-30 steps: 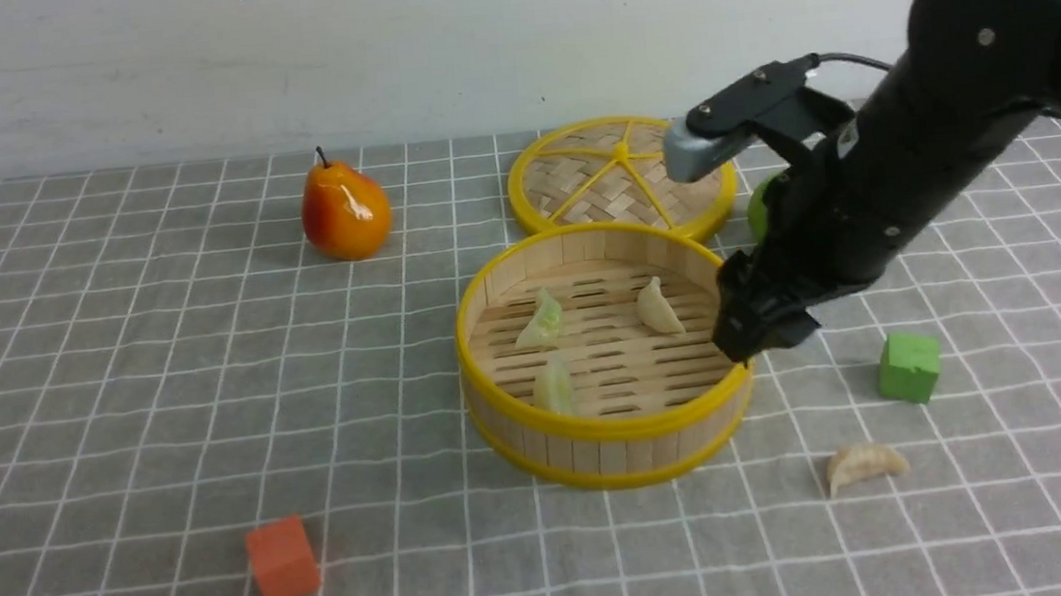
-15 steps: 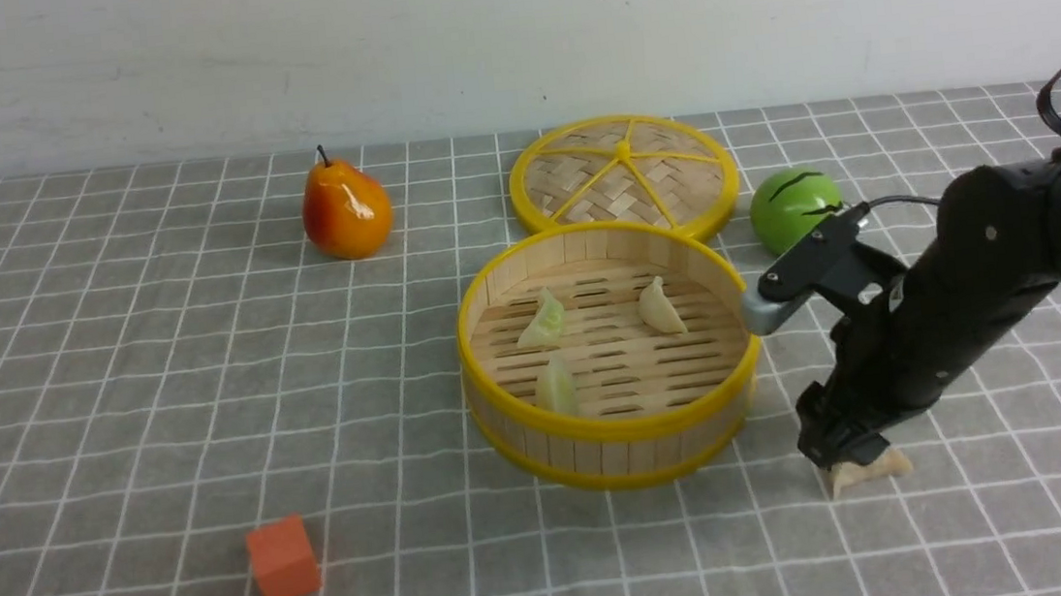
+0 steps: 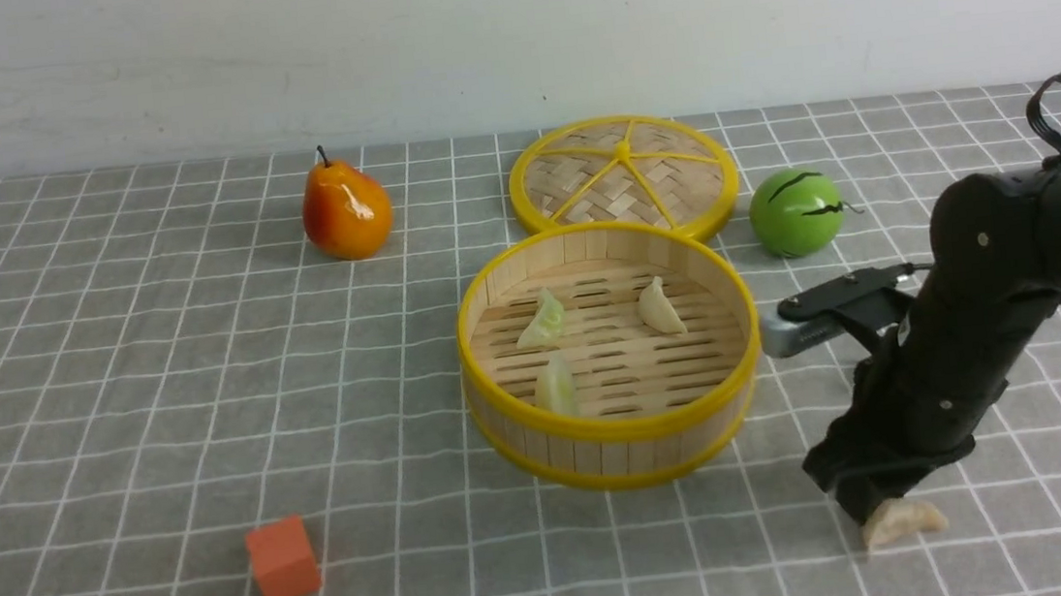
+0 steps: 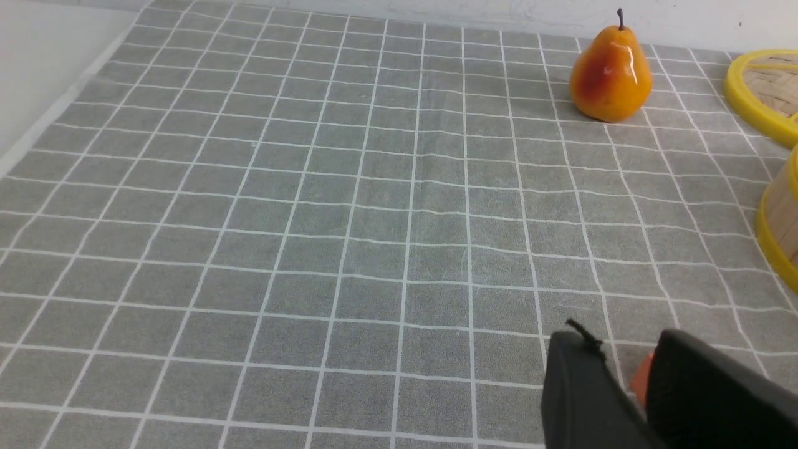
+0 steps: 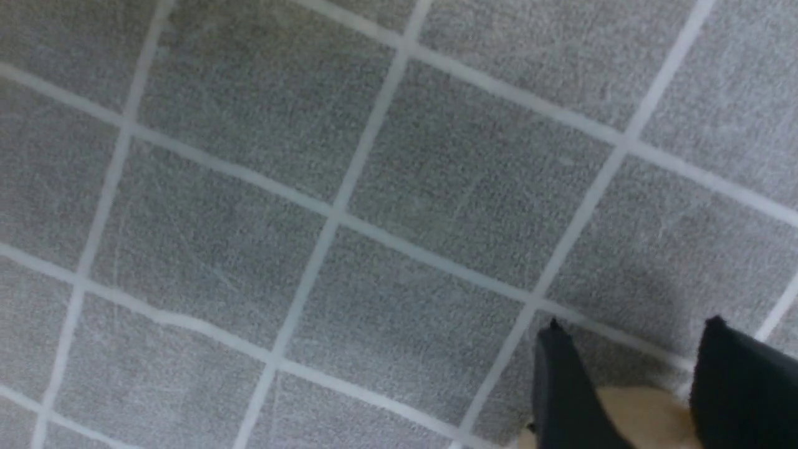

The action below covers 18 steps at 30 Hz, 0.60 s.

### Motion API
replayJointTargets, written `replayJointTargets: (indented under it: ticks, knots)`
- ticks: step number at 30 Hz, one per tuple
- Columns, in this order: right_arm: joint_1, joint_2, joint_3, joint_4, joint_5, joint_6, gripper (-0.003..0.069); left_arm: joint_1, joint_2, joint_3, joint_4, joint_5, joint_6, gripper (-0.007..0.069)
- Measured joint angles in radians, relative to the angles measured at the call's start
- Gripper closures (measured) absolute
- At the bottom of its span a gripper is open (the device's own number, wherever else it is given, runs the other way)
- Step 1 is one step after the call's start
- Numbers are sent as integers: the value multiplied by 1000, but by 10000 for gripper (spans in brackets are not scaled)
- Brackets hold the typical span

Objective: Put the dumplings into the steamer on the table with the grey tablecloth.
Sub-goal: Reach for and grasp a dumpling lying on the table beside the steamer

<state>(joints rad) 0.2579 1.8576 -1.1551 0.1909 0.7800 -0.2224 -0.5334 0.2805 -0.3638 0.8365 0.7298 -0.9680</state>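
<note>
The steamer (image 3: 615, 446) stands mid-table on the grey tablecloth (image 3: 112, 397). Three dumplings lie in it: a green one (image 3: 542, 320), a cream one (image 3: 660, 307) and a second green one (image 3: 555, 385). Another cream dumpling (image 3: 907, 522) lies on the cloth to the steamer's front right. My right gripper (image 3: 867, 504) is down on it. In the right wrist view the right gripper (image 5: 633, 337) has both fingers against that dumpling (image 5: 642, 411). My left gripper (image 4: 623, 362) shows only in its wrist view, high over the cloth, with a narrow empty gap between its fingers.
A flat woven lid (image 3: 621, 177) lies behind the steamer, with a green round fruit (image 3: 795, 211) to its right. A pear (image 3: 345, 211) stands at the back left. An orange cube (image 3: 283, 558) sits front left and shows beyond the left fingers (image 4: 642, 374).
My right arm swung from the steamer's right rim down to the front right. Its jaws narrowed around the cream dumpling, which slid a little toward the front.
</note>
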Motion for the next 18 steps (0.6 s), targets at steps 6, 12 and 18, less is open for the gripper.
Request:
replayJointTargets:
  ticks: [6, 12, 18]
  knots:
    - [0, -2, -5, 3, 16, 20, 494, 0, 0, 0, 0, 0, 0, 449]
    - [0, -57, -14, -24, 87, 29, 272, 0, 0, 0, 0, 0, 0, 449]
    - [0, -92, 14, -51, 160, 184, 133, 0, 0, 0, 0, 0, 0, 449]
